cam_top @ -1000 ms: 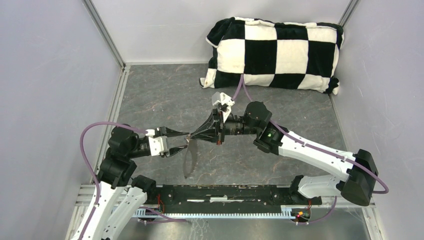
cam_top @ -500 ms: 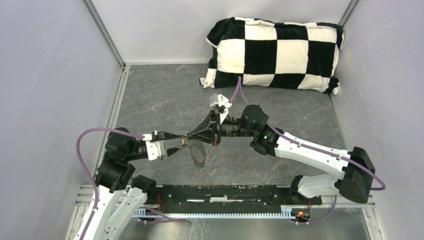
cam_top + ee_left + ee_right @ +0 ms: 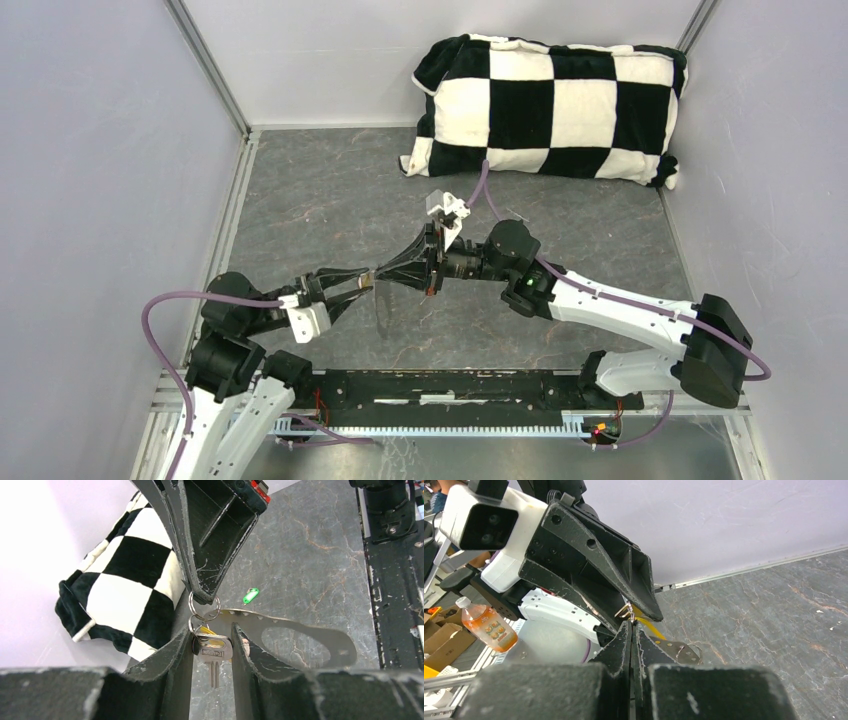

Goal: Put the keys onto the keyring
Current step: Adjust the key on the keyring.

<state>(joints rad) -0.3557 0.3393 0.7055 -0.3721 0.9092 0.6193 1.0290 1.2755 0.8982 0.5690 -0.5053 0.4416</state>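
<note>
Grey marbled tabletop (image 3: 300,200), lilac walls (image 3: 100,150). Two keys are counted: green-headed key (image 3: 251,595) loose, silver-headed key (image 3: 212,649) pinched by left gripper (image 3: 212,630) (one silver ring (image 3: 204,611) clamped by right gripper (image 3: 632,625)).

Worktop (image 3: 330,190): I read grey, marbled | far right: checked black-and-white pillow (image 3: 550,105) lying on it | green-headed key (image 3: 250,596) flat on it, apart from pillow

Bare tabletop (image 3: 320,190) far left, checkered pillow (image 3: 552,105) fills far right, walls (image 3: 90,180) flanking
</note>
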